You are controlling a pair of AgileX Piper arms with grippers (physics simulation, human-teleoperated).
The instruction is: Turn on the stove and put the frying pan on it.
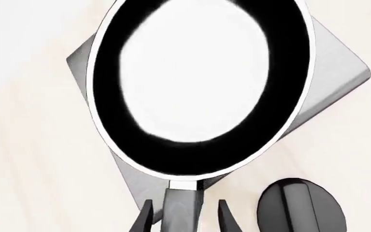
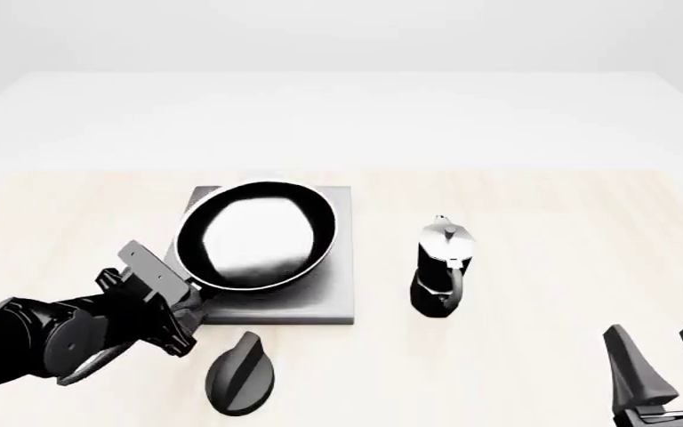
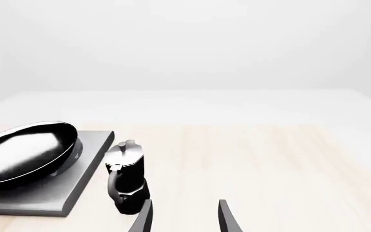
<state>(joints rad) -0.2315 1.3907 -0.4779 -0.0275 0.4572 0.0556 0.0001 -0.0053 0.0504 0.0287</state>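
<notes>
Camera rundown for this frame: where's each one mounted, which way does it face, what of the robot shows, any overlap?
Front view: fixed above and behind the arms, facing forward and down at the table; shows the left gripper, right gripper.
Left wrist view: behind the left gripper, looking down on the frying pan, stove, knob.
Right wrist view: low behind the right gripper, facing the moka pot.
Shared: all three see pan and stove.
</notes>
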